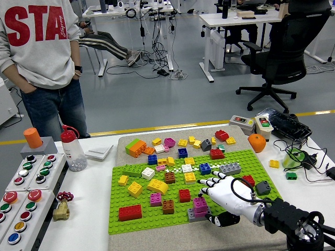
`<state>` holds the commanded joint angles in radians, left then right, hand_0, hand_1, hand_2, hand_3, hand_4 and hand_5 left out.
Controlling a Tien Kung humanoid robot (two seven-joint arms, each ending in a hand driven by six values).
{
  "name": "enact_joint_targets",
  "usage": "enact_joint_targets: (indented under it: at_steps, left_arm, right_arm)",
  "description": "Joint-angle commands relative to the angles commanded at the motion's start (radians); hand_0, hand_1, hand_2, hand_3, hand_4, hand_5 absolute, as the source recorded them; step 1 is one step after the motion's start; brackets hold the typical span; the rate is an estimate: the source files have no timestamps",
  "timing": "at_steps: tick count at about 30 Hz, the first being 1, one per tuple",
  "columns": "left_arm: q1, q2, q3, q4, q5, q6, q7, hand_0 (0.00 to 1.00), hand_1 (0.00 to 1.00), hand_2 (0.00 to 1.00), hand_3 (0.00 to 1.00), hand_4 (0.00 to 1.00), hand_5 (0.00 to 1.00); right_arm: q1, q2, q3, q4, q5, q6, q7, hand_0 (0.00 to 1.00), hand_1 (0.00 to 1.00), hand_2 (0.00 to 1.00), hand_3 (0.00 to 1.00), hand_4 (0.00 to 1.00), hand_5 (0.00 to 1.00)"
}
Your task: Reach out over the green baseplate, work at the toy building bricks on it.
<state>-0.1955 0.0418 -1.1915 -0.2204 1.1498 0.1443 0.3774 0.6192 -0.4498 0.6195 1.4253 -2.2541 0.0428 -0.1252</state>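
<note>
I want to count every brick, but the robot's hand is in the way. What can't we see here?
Head view only:
- Baseplate and any bricks under the right hand: covered by it.
- Purple brick: its right side sits in view, clear of the thumb.
- Left hand: outside the picture.
- Person: cut off by the top edge.

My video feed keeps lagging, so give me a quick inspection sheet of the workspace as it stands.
Surface: white table, beige mat under green baseplate.
Job's things: loose toy bricks on plate and mat; magenta brick stack beside the hand.
Clutter: orange fruit, clear red-capped bottle, button panel, brass valve.
Hands: right hand over plate, fingers spread, holding nothing; left not seen.
Cables: black tangle at right.
Surroundings: person standing, hands pocketed.
</note>
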Motion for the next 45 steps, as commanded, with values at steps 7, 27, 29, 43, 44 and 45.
enact_joint_targets:
  at_steps: [7,27,29,43,44,45]
  left_arm:
    - [0.000,0.000,0.000,0.000,0.000,-0.001,0.001,0.661,0.614,0.621,0.440,0.360,0.998]
    - [0.001,0.000,0.000,0.000,0.003,-0.002,0.001,0.662,0.614,0.620,0.440,0.359,0.998]
    - [0.001,-0.001,0.000,0.000,0.002,-0.003,0.001,0.662,0.614,0.620,0.440,0.359,0.998]
    - [0.004,-0.002,0.003,0.000,0.003,-0.005,0.001,0.662,0.614,0.621,0.443,0.361,0.998]
    - [0.004,-0.002,0.002,0.000,0.003,-0.006,0.001,0.662,0.614,0.621,0.443,0.361,0.998]
    - [0.004,-0.002,0.002,0.000,0.003,-0.006,0.001,0.662,0.614,0.622,0.443,0.361,0.998]
  right_arm:
    - [-0.002,-0.002,0.003,0.004,-0.001,0.001,-0.001,0.998,0.916,0.970,0.756,0.677,0.448]
    - [-0.050,-0.034,0.046,0.086,0.006,-0.042,0.000,0.931,0.879,0.922,0.742,0.669,0.446]
    - [-0.054,-0.038,0.046,0.092,0.009,-0.045,0.003,0.931,0.879,0.922,0.742,0.669,0.446]
    - [-0.054,-0.040,0.027,0.088,0.010,-0.028,0.011,0.928,0.883,0.921,0.723,0.665,0.447]
    - [-0.054,-0.040,0.027,0.090,0.009,-0.027,0.012,0.928,0.883,0.921,0.723,0.665,0.447]
    - [-0.055,-0.041,0.026,0.090,0.009,-0.027,0.012,0.931,0.883,0.920,0.724,0.658,0.446]
